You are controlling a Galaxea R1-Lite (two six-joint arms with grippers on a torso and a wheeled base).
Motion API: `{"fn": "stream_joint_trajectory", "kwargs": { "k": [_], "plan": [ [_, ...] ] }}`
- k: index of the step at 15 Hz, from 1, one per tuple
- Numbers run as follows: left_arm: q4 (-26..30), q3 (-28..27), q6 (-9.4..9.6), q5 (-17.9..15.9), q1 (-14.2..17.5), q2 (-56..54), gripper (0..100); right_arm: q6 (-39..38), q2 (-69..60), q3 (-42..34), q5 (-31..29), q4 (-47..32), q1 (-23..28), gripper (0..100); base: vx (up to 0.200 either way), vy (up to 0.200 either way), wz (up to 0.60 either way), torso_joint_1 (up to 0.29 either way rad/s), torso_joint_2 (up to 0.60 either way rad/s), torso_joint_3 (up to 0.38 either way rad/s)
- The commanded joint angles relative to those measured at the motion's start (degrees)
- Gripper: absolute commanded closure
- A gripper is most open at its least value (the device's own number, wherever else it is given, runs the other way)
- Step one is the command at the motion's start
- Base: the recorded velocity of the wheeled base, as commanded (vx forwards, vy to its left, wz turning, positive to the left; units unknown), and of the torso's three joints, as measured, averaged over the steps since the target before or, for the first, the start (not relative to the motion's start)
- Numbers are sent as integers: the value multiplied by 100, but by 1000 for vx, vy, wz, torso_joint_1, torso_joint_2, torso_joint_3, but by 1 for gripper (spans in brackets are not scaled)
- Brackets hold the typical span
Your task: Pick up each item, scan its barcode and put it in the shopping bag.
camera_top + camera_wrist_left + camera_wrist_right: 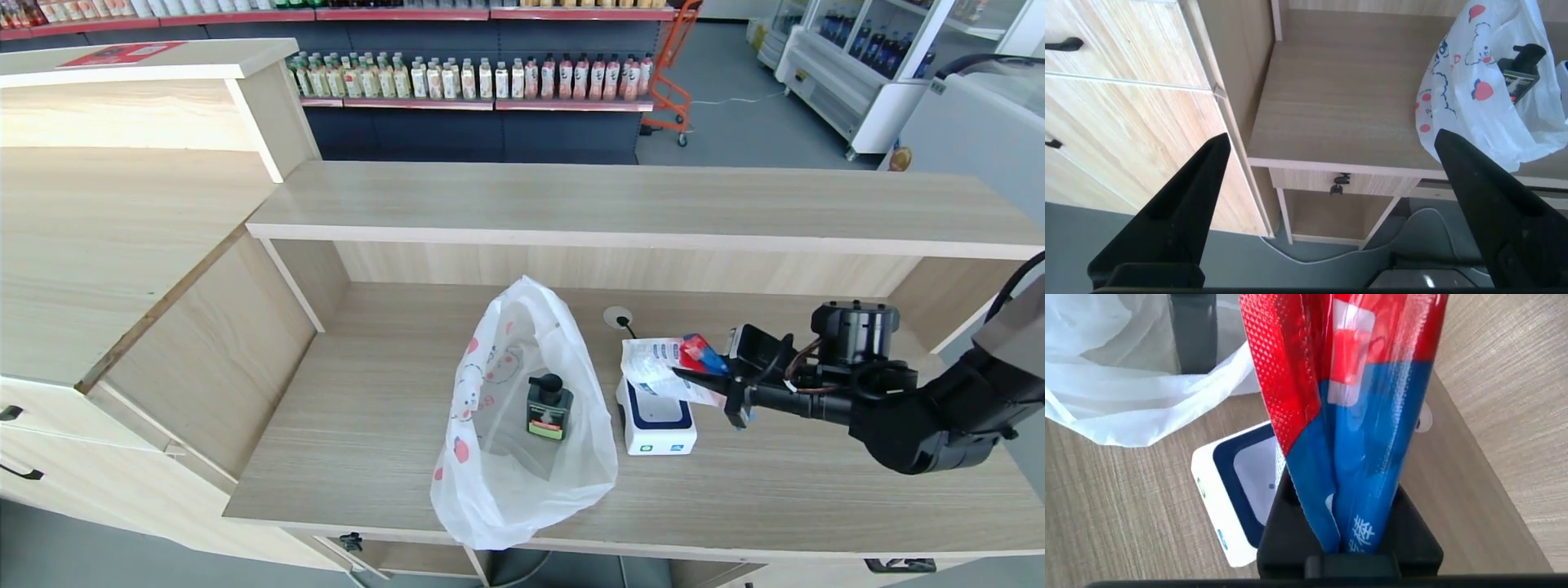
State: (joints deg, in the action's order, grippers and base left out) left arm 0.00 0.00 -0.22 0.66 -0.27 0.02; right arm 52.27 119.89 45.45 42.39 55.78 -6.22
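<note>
Currently the packet (665, 359) is pinched tight by the right fingers (1414, 537) just above the scanner (658, 425); the left fingers (1184, 216) are spread wide, empty. Held by one edge, the limp film may sag and the barcode be missed.

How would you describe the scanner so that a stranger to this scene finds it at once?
On the low wooden counter stands a white bag with red prints. Just right of it, below the packet held by the right gripper, sits the scanner. It is the only white box with a dark blue top.
</note>
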Motion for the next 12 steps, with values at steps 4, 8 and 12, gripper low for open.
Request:
{"fn": "stream_joint_trajectory", "kwargs": {
  "k": [4,8,12],
  "plan": [
    [0,0,-4,4,0,-2,0,644,412,96,367,20,24,100,0,0,0,0,0,0],
    [0,0,-4,4,0,-2,0,635,324,245,367,-33,15,100,0,0,0,0,0,0],
    [0,0,-4,4,0,-2,0,617,183,228,367,-33,68,100,0,0,0,0,0,0]
  ]
}}
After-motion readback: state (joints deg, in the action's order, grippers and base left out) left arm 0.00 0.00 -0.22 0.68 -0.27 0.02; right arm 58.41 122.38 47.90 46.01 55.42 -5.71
